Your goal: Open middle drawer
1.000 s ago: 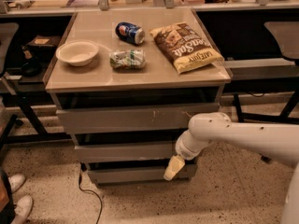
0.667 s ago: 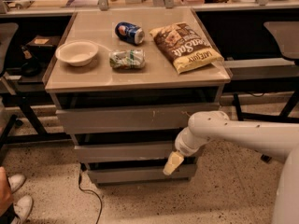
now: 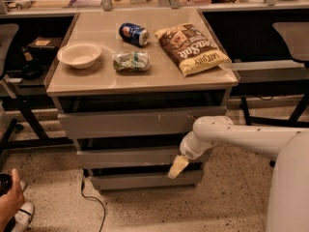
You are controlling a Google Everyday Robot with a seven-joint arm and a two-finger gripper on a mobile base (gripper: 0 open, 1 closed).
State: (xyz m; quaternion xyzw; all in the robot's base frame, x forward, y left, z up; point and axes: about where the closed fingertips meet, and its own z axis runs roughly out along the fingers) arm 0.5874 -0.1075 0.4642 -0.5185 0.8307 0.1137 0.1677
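The middle drawer [image 3: 125, 157] is a plain grey front, second of three in the cabinet under the tan countertop [image 3: 140, 79]. It stands pulled out a little, with a dark gap above it. The wider top drawer [image 3: 140, 122] has white scratch marks. The narrow bottom drawer [image 3: 145, 180] is lowest. My gripper [image 3: 177, 167] hangs from the white arm [image 3: 241, 137] at the right end of the middle drawer front, its tan finger pointing down-left over the gap between the middle and bottom drawers.
On the countertop lie a white bowl [image 3: 79, 55], a crushed green packet [image 3: 131, 61], a blue can [image 3: 133, 34] and a chip bag [image 3: 191, 48]. A cable [image 3: 94, 202] trails on the floor. A person's hand [image 3: 9, 202] and shoe are at lower left. Black table legs stand on both sides.
My gripper has shifted slightly left along the middle drawer front. A hand has come into view at the lower left.
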